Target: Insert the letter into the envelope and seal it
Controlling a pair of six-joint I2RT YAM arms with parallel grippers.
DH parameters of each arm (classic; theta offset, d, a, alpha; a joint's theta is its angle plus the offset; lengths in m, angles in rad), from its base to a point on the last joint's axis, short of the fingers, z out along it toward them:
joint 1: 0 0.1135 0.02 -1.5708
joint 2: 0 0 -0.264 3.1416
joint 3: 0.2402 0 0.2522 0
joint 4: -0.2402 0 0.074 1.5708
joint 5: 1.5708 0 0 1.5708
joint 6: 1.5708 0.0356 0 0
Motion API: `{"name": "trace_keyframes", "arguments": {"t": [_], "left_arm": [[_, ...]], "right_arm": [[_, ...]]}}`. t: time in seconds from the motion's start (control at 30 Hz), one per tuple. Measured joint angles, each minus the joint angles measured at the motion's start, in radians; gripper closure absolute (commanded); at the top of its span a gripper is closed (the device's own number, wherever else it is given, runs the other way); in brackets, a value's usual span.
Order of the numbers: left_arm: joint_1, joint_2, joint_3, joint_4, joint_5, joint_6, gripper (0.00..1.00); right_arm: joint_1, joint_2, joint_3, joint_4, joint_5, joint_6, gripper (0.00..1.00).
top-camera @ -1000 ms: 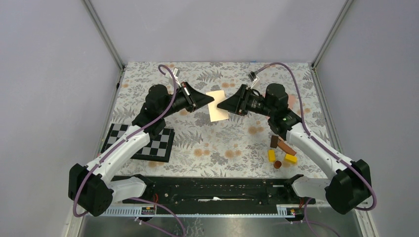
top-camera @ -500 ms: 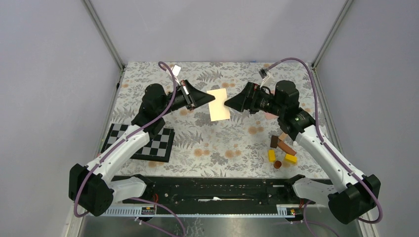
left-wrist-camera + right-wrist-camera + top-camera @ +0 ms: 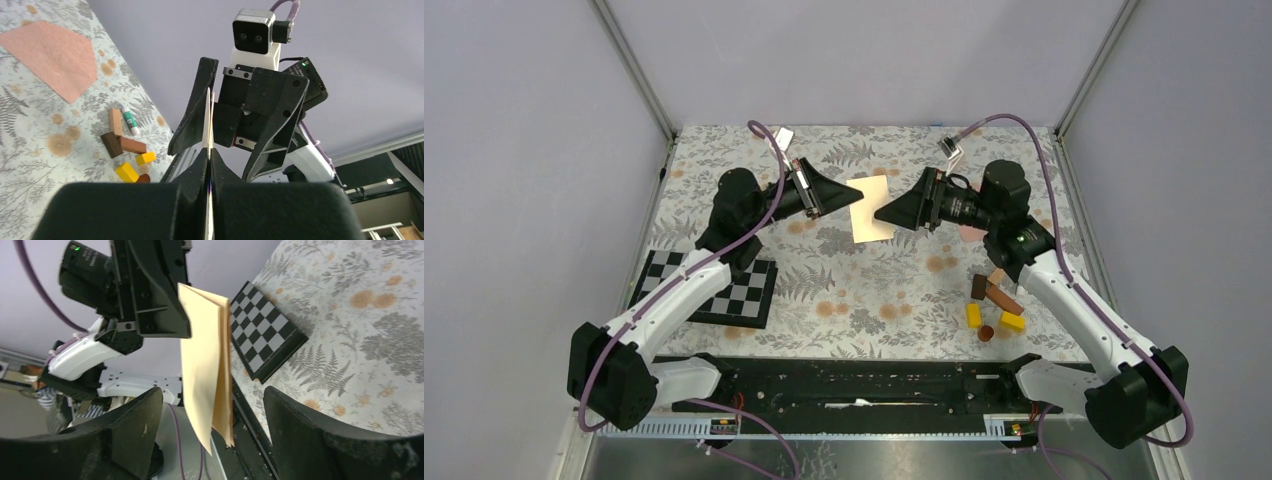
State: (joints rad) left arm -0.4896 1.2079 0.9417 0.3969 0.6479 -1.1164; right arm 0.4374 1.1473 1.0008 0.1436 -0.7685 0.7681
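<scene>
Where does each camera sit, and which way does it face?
Top external: above and behind the bases, looking down on the table; both arms show, left claw and right claw meet at the folded letter.
Left wrist: on the left arm, facing the right claw; its own fingers pinch the letter edge-on.
Right wrist: on the right arm, facing the left claw; its own fingers stand open around the letter.
Shared: both wrist views show the letter.

Two arms, white moulded links with black cylindrical joints: left arm (image 3: 669,300), right arm (image 3: 1074,300). Purple sheathed cables (image 3: 289,9) along each; black wedge-fingered left gripper (image 3: 854,203) and right gripper (image 3: 879,214). White boxy wrist camera (image 3: 254,37) and small green indicator light (image 3: 303,63) on the right arm.
</scene>
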Motion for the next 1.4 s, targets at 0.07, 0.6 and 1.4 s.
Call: {"name": "trace_keyframes", "arguments": {"t": [0.07,0.6,1.4], "left_arm": [[0.0,0.0,0.0,-0.016,-0.011,0.01,1.0],[0.02,-0.044,0.056,-0.472,-0.196,0.212,1.0],[0.07,-0.074,0.155,-0.583,-0.135,0.302,1.0]], "right_arm": [[-0.007,0.0,0.007,-0.045,0.023,-0.028,0.09],[-0.374,0.25,0.083,-0.342,0.608,-0.217,0.0],[-0.491,0.829,0.279,-0.162,0.804,-0.114,0.0]]}}
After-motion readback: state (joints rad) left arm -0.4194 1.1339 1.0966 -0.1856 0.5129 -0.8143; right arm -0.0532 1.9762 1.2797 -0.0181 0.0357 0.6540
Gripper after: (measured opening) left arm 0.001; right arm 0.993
